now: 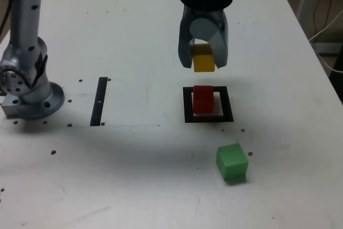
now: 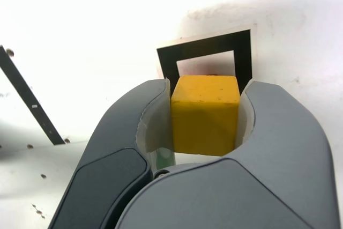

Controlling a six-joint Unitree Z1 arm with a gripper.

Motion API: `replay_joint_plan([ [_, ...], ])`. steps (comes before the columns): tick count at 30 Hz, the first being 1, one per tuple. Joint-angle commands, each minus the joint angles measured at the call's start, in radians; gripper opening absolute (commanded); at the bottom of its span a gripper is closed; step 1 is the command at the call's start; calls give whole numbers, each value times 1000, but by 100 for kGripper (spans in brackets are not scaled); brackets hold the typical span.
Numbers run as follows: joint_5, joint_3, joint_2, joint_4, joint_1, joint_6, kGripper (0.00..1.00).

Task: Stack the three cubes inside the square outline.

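The yellow cube hangs pinched in the pincer, above the red cube inside the square outline. Released off-centre, it could slide off or knock the red cube out. The green cube waits nearby on the tabletop.

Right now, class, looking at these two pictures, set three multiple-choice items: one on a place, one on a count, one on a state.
1. Where is the red cube?
A. Inside the square outline
B. On the black strip
C. Beside the arm's base

2. How many cubes rest on the table?
A. One
B. Two
C. Three

3. What is the gripper doing?
A. Standing open and empty
B. Shut on the yellow cube
C. Shut on the green cube

Answers: 1 A, red sits within the black border. 2 B, red and green are down, yellow is lifted. 3 B, the wrist view shows both fingers pressing the yellow cube.
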Motion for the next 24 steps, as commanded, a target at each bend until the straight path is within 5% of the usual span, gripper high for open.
replay_joint_plan([
  [1, -10, 0, 7, 6, -13, -13, 28],
  [13, -69, 10, 41, 20, -52, -37, 29],
  [24, -80, 7, 88, 11, -53, -37, 34],
])
